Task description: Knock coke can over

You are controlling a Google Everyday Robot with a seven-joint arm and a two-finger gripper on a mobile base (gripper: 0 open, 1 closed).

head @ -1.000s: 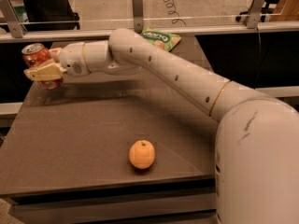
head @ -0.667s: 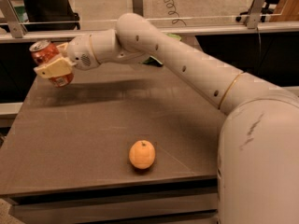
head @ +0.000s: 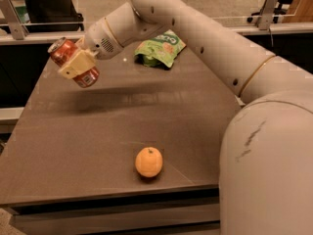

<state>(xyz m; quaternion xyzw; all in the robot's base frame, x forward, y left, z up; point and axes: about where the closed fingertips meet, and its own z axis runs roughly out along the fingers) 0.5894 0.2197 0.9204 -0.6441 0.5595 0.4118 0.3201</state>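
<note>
The red coke can (head: 62,52) is off the table and tilted, its silver top pointing up and to the left. My gripper (head: 76,64) is shut around the can's middle, and a cream finger (head: 73,65) covers part of its side. The can hangs above the far left part of the dark table (head: 146,111), with its shadow on the surface below. The white arm reaches in from the right.
A green snack bag (head: 159,48) lies at the back middle of the table. A round orange fruit (head: 148,162) sits near the front edge. A glass rail and metal posts run behind the table. The arm's large white body fills the right side.
The gripper has risen and swung with the can in it, lifting the can higher and tilting it further. The green bag now shows from behind the arm.
</note>
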